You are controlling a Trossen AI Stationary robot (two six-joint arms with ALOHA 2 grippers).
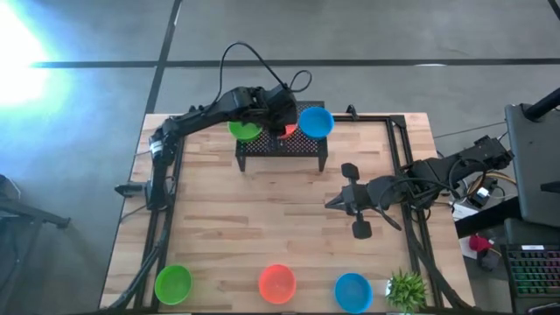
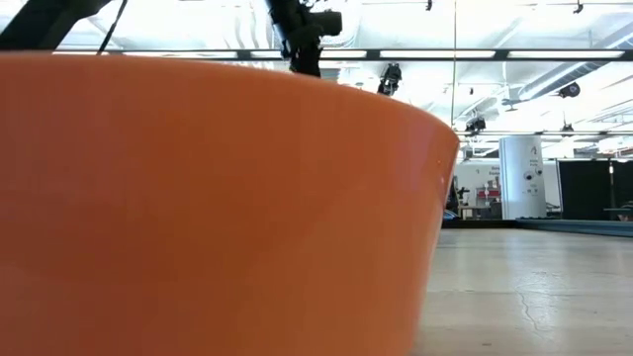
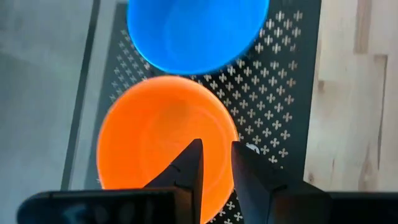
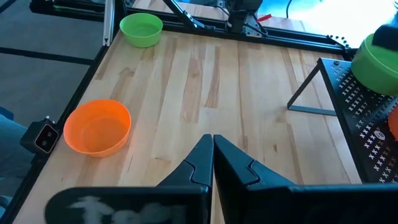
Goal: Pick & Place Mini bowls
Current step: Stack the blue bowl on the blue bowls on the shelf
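Left tool [image 3: 216, 163], fingers apart over the orange bowl [image 3: 163, 134] on the rack [image 3: 283, 74], is releasing; next, lift clear.

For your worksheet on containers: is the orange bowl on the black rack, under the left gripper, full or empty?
Empty. The left wrist view looks straight into the orange bowl on the rack, showing only bare orange inside.

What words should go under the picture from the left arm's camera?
Left gripper open above an orange-red bowl on the black perforated rack, beside a blue bowl.
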